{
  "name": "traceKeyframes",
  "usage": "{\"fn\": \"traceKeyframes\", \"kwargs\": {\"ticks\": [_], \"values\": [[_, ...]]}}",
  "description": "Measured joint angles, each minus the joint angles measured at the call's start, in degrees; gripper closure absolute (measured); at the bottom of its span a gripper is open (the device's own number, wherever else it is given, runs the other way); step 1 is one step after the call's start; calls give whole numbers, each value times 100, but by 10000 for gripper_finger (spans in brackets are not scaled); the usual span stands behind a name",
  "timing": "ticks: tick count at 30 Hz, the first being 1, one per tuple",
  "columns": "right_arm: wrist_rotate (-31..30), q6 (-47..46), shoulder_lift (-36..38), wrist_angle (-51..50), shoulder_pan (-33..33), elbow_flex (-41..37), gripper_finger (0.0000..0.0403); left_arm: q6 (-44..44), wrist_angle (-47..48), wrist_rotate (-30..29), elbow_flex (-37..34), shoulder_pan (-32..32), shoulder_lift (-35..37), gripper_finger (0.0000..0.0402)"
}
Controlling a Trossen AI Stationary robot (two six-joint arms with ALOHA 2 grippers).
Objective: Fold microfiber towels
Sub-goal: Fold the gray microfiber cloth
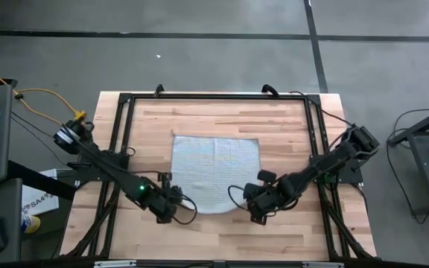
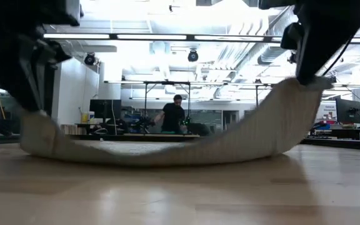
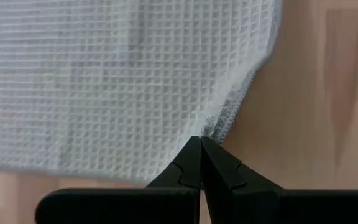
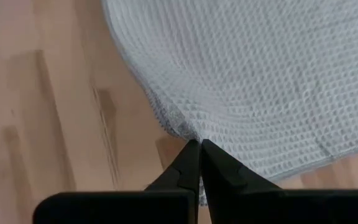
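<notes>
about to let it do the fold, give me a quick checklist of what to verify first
1. Left gripper shut on the towel corner: ok.
2. Right gripper shut on the other near corner: ok.
3. Both corners lifted off the table, low view: ok, right one higher.
4. Far edge lying flat: ok.
5. Middle of near edge lifted: not ok, it sags onto the wood.
6. Grip depth on cloth: cannot tell.

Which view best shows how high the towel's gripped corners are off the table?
The low view: the towel sags between two raised corners. The high view shows only its outline, each wrist view just the left gripper or right gripper pinching a corner.
</notes>
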State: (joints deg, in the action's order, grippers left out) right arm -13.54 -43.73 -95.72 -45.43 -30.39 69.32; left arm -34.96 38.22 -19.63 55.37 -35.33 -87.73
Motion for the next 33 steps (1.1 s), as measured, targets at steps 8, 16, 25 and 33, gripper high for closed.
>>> {"fn": "traceKeyframes", "kwargs": {"ticks": [8, 16, 25, 33], "values": [[511, -309, -291, 365, -245, 2, 400, 13, -784, 510, 1, -180, -251, 401], [658, -405, -326, 919, -497, 2, 400, -285, -961, 768, 4, -458, -255, 401], [1045, -637, -328, 887, -524, 2, 392, -438, -984, 1189, 4, -446, -255, 378], [1527, -901, -328, 885, -525, 2, 333, -585, -983, 1224, 4, -444, -255, 338]]}}
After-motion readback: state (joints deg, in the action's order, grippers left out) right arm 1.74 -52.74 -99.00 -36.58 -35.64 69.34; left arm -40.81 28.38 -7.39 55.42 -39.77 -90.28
